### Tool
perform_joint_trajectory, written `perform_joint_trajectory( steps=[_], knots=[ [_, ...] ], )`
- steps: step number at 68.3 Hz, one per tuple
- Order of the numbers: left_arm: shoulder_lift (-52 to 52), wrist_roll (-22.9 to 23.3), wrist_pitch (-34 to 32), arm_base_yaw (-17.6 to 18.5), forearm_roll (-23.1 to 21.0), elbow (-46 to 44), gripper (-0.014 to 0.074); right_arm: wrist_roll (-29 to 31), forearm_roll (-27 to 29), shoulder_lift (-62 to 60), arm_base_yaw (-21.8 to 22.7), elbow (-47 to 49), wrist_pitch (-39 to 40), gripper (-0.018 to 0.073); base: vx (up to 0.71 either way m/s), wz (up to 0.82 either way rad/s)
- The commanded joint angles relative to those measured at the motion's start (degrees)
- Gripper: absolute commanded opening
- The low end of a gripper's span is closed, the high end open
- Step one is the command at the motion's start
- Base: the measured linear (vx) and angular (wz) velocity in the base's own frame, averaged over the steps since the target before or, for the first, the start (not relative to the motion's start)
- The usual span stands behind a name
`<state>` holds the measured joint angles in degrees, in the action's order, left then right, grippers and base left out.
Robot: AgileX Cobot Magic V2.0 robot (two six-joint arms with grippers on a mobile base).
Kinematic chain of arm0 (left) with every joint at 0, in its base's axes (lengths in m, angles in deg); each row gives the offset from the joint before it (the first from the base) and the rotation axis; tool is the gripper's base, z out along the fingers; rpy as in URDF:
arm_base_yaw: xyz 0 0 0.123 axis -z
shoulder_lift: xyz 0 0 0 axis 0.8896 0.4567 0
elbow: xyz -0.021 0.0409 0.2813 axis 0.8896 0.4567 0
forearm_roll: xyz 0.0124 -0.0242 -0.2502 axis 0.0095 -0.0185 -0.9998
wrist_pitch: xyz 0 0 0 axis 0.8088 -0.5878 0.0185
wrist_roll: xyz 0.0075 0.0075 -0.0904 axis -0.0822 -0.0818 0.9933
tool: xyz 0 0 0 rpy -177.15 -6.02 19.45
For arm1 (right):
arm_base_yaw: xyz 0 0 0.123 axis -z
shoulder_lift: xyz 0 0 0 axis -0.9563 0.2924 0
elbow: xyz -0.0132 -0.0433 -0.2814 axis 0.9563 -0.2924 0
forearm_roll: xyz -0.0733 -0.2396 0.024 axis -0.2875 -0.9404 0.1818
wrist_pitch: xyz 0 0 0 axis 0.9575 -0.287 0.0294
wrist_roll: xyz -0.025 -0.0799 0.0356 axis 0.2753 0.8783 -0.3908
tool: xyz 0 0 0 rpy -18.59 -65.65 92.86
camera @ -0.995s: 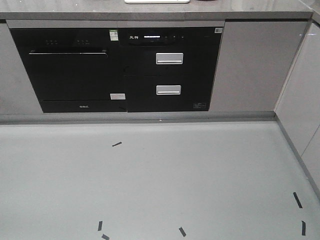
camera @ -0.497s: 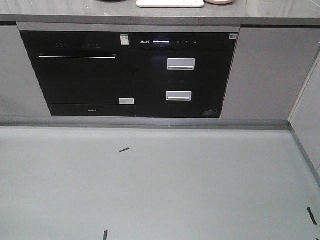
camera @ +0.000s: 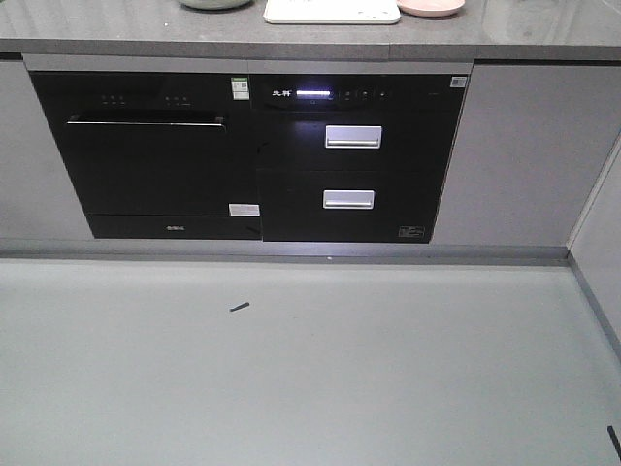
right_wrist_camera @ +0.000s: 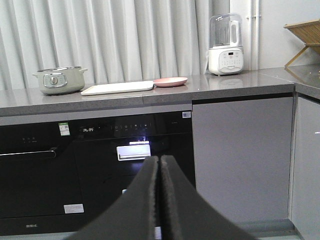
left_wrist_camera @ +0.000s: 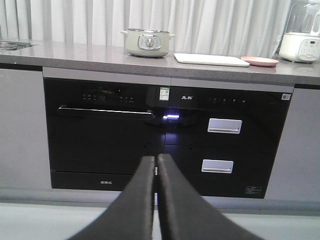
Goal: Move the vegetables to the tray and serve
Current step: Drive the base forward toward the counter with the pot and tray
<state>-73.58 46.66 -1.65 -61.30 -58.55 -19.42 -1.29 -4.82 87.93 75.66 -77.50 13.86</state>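
The left gripper (left_wrist_camera: 156, 200) has its two black fingers pressed flat against each other with no gap, holding nothing and touching nothing; it hangs in the air facing the cabinet front. The right gripper (right_wrist_camera: 159, 200) is the same, fingers closed tip to tip with nothing between them.

Beyond both stand a black built-in appliance with a long bar handle (left_wrist_camera: 105, 111) and, to its right, a black unit with two silver-handled drawers (left_wrist_camera: 224, 125) under a lit display strip. Above them runs the grey countertop (left_wrist_camera: 75, 55).

The cream tray (left_wrist_camera: 210, 59) lies flat near the countertop's front edge, about midway along it. The pink plate (left_wrist_camera: 260, 61) sits just beside the tray's right end. Both are empty. A pale green lidded pot (left_wrist_camera: 147, 42) stands to the tray's left, and a white blender with a clear jug (right_wrist_camera: 226, 45) stands further right, towards the countertop's back edge by the white curtain (right_wrist_camera: 100, 35).
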Motion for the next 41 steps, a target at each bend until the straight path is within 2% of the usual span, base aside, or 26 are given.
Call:
perform_joint_trajectory(
  steps=[1,41],
  knots=[
    [-0.8,0.6,-4.45,0.0,0.0,1.46,-0.0006,-0.03,-0.5,-0.27,0.17,-0.84,4.22,-0.0003,0.14,-0.05],
    [-0.8,0.6,-4.45,0.0,0.0,1.46,-0.0006,-0.03,-0.5,-0.27,0.17,-0.84,4.26,-0.0003,0.13,-0.06]
  ],
)
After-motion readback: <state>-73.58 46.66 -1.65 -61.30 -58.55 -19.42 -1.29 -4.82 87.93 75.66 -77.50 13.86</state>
